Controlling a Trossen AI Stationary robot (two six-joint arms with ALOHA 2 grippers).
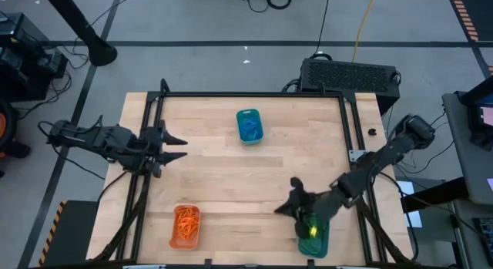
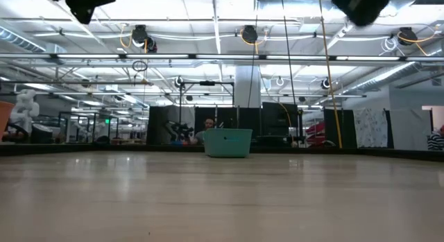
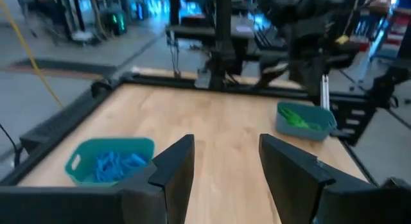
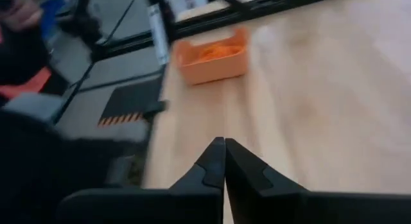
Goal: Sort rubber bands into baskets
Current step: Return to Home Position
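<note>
Sorting is judged finished; the retreat to rest is the step in hand.

No loose bands are seen on the table (image 1: 254, 176), though a thin loop might be missed from above. Blue rubber bands (image 1: 249, 127) lie in the far teal basket (image 1: 249, 111), orange rubber bands (image 1: 186, 224) in the orange basket (image 1: 172, 226), and green rubber bands (image 1: 312, 230) in the near teal basket (image 1: 326, 240). The right gripper (image 4: 224, 146), jaws pressed together on nothing, is already lifted clear of that near basket and must be drawn back. The left gripper (image 1: 182, 147), jaws parted, is parked at the table's left edge.

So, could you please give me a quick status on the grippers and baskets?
Left gripper open at table's left edge. Right gripper shut, lifted clear of green-band basket. Orange basket, blue-band basket hold bands too. Nothing seen in the way.
</note>
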